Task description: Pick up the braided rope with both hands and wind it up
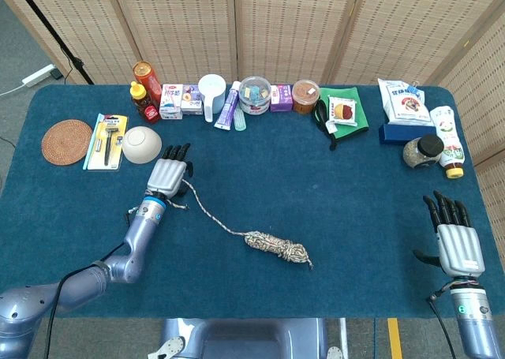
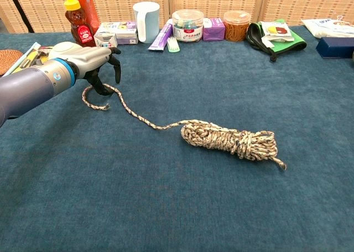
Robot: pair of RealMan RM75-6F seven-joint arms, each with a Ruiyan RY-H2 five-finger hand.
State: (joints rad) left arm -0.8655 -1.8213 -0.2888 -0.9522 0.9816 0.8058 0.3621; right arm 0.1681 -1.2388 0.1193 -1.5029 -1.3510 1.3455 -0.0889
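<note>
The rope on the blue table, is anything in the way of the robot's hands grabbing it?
Nothing visible is. The left hand is right over the braided rope's loose end, and only bare table lies between the right hand and the bundle.
</note>
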